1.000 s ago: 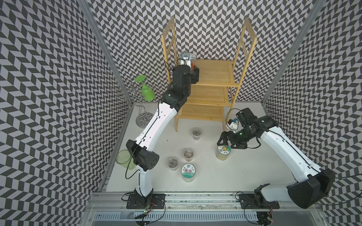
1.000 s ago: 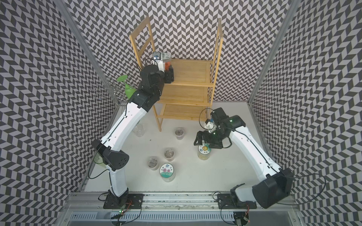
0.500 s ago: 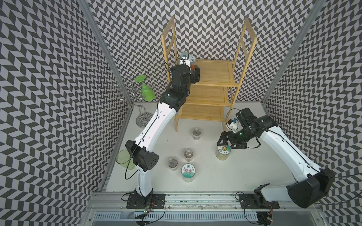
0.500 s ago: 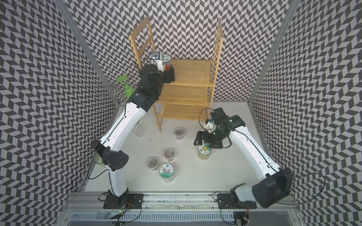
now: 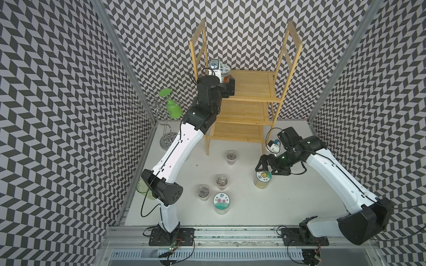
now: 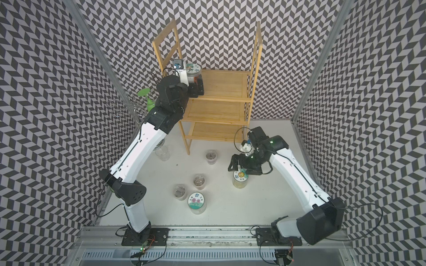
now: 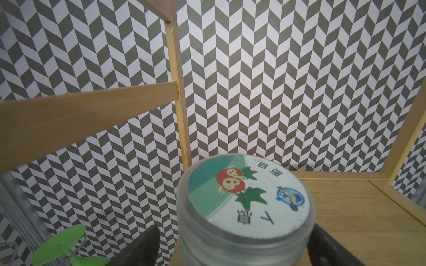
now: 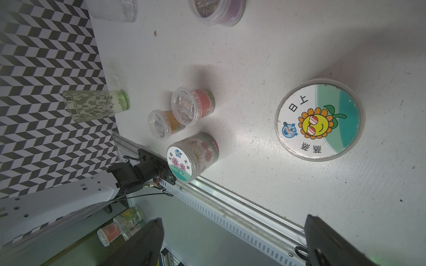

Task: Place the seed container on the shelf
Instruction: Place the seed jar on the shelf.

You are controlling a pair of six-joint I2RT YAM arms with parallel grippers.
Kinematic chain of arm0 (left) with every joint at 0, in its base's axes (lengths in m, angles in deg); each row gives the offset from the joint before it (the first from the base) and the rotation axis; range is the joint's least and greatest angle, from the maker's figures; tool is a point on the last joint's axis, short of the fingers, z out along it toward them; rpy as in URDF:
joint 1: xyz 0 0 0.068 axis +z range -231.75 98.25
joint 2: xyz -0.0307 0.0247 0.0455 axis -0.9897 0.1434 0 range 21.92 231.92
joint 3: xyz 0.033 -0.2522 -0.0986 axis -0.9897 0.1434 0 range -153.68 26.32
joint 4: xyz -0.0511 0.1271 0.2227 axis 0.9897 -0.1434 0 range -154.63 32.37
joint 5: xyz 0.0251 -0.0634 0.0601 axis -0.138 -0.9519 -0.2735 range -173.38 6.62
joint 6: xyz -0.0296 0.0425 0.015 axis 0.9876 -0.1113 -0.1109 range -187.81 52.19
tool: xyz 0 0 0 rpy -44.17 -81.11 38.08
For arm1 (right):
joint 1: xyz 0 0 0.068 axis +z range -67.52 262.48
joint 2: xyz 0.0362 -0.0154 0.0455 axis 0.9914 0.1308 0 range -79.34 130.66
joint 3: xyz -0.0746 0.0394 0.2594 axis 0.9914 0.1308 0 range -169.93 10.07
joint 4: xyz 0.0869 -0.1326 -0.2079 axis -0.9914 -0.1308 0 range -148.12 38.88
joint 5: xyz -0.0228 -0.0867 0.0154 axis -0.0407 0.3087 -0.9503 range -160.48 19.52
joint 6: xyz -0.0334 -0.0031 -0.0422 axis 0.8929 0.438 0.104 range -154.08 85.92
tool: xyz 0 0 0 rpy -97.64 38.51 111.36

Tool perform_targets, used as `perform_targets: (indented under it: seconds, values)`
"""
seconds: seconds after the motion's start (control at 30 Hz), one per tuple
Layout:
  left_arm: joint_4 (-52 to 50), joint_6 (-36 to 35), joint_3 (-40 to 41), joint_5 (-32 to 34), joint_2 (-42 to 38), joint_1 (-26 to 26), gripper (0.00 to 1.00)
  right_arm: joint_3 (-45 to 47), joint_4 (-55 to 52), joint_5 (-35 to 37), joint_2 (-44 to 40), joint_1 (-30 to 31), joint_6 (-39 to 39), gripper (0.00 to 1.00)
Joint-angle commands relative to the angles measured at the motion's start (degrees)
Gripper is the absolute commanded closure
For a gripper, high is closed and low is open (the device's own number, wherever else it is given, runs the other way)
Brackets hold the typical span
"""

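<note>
Now: bamboo shelf [image 5: 253, 92], top tier, the strawberry-lidded seed jar [image 7: 247, 202] standing upright by the side frame. I judge it light, rigid, slick plastic, so I'd grip the wall under the lid. Left gripper [image 7: 238, 245] straddles it, jaws apart; right gripper [image 5: 268, 169], also spread, hovers over the sunflower-lidded jar [image 5: 262, 180] — small tubs [image 5: 221, 182] sit near.

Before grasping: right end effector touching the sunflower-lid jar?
Apart. Right wrist view: bare table shows between sunflower-lid jar and right end effector.
</note>
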Motion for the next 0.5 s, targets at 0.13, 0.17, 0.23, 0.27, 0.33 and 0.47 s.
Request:
perform_targets:
  seconds: [0.13, 0.17, 0.23, 0.27, 0.33, 0.47]
  values:
    - [-1.0, 0.2, 1.2, 2.1, -2.5, -1.5, 0.00, -1.1, 0.3, -0.4, 0.1, -0.3, 0.5, 0.00]
    - [-1.2, 0.1, 1.5, 2.3, -2.7, -1.8, 0.01, -1.1, 0.3, -0.5, 0.1, -0.3, 0.5, 0.00]
    - [-1.0, -0.2, 2.7, 2.9, -3.4, -2.3, 0.00, -0.9, 0.2, -0.4, -0.2, -0.3, 0.5, 0.01]
    - [-1.0, -0.1, 3.3, 3.2, -3.9, -2.4, 0.01, -0.8, 0.1, -0.3, -0.2, -0.3, 0.5, 0.00]
    - [-1.0, 0.4, 4.6, 3.4, -4.8, -2.4, 0.00, -0.7, 0.0, -0.3, -0.4, -0.3, 0.5, 0.00]
    - [-0.8, 0.8, 6.7, 3.9, -6.6, -3.0, 0.00, -0.8, -0.3, -0.3, -0.6, -0.2, 0.6, 0.00]
